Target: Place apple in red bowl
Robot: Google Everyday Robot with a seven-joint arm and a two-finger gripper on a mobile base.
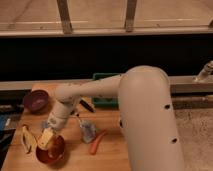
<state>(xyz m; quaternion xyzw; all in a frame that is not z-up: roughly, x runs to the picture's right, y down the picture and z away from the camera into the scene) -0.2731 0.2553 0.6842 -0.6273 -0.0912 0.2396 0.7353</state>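
Orange-red bowl point(50, 152), purple bowl point(36, 100), orange carrot point(98, 142), seemingly yellowish apple point(46, 139) at gripper point(46, 138)

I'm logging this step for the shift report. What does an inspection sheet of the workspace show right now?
Surface: wooden table, several items on it.
Job's things: red bowl at front left; apple at the gripper, over the bowl's rim.
Clutter: purple bowl back left, banana peel left of the red bowl, carrot, small bluish object, green container at the back.
Grippers: gripper low above the red bowl, at the apple.
Cables: nothing seen.
Surroundings: dark wall and railing behind.
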